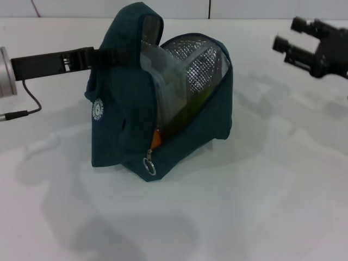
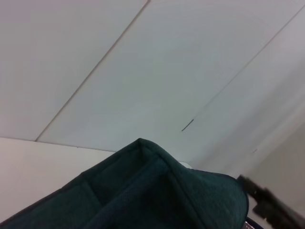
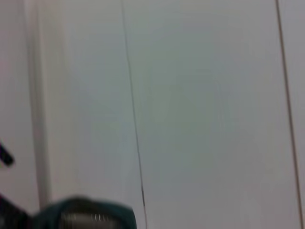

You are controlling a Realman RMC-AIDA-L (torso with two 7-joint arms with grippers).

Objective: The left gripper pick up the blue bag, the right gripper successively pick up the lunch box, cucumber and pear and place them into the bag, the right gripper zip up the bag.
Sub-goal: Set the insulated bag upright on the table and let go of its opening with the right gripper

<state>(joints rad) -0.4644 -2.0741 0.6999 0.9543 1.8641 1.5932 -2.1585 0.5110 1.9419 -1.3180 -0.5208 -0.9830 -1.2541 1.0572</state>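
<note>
You see the left gripper point(image 1: 98, 57) clamping the blue bag point(image 1: 122, 128) mid-table; the right gripper point(image 1: 288, 35) hovers wide near the far right edge.

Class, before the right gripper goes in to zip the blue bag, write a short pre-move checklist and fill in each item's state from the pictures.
1. Left gripper grips the blue bag at its upper back edge: ok.
2. Lunch box inside the bag: ok, a clear box shows in the opening.
3. Cucumber and pear inside: cannot tell; only green and orange patches show below the box.
4. Zipper pull reachable: ok, it hangs at the front bottom corner, unobstructed.
5. Bag zipped: not ok, the opening gapes wide.
6. Right gripper free: ok, open, empty, raised well off to the bag's right.
</note>
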